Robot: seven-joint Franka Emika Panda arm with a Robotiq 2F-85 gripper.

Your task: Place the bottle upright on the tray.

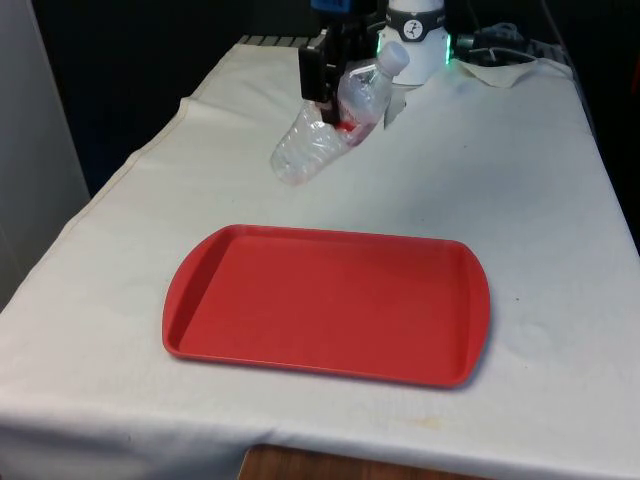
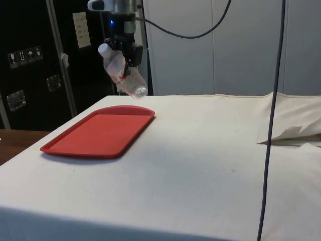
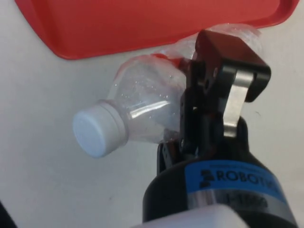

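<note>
Bottle [image 1: 325, 125] and gripper [image 1: 335, 90] overlap so much in the front view that the grasp itself is hard to read there: one black finger [image 1: 312, 72] covers the bottle's upper side toward the front view's left, and the other is hidden behind the plastic. From the side, the bottle's [image 2: 123, 73] middle is lost behind the gripper [image 2: 128, 57], leaving its cap end and base showing. In the wrist view one finger [image 3: 223, 76] crosses the bottle's [image 3: 142, 104] body, and the bottle's far end runs behind it — partly out of sight against the tray's [image 3: 142, 28] near edge.

The bottle is clear crinkled plastic with a white screw cap [image 3: 97, 128] and a trace of red at its waist where the fingers meet it. It is held in the air, tilted: cap up toward the front view's right, base down toward the left. The fingers are clamped across its mid-section, squeezing the soft wall.

Going left to right in the front view, the lifted bottle hangs above the white cloth [image 1: 120, 230] beyond the tray's far edge, well apart from its surface, toward the table's far end. The red tray [image 1: 320, 300] lies flat nearer the camera, about mid-table, with a raised rim and rounded corners — its floor bare
</note>
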